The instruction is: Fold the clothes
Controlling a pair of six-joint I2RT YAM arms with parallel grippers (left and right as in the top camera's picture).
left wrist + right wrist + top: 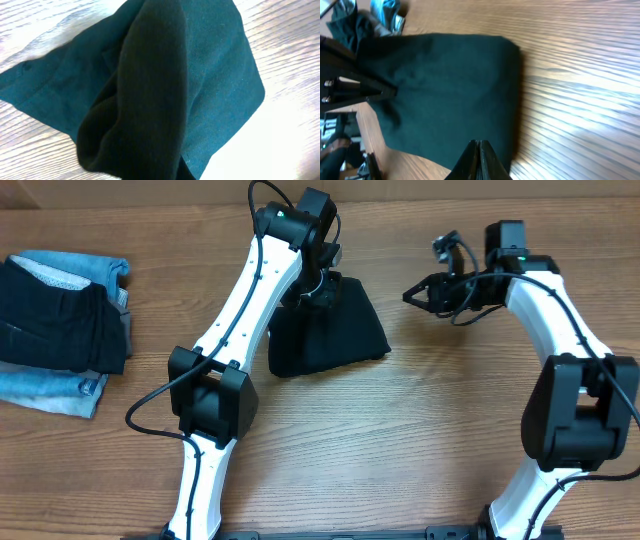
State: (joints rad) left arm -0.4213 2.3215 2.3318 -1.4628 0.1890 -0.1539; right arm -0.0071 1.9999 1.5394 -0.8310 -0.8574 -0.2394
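My left hand (325, 288) is at the far edge of the black T-shirt (340, 335), its jaws together and clamped on a pinch of the cloth. From my right wrist camera the fabric draws up to a point where that hand grips it. My own left wrist camera shows only a thick bunched ridge of cloth running over flatter layers, with my fingers hidden behind it.

My right hand (410, 294) hangs just to the right of the T-shirt's far corner, apart from it, with its jaws pressed together on nothing.

The T-shirt lies on the desk (430, 430) between my two arms. It is already a compact, layered shape, wider at the near edge and narrowing toward my left hand. No sleeves or neck tag show, so I judge at least one fold is made.

It is not finished, though. The far edge is lifted off the desk, the outline is a lopsided trapezoid rather than a tidy rectangle, and the middle is humped. What I think is left is to lay the held edge down flat, square the sides, and let go.

Well to the left of the T-shirt sit the light-blue denim pieces (55, 392) with a dark folded garment (55, 330) on top. Neither of my hands is near them.
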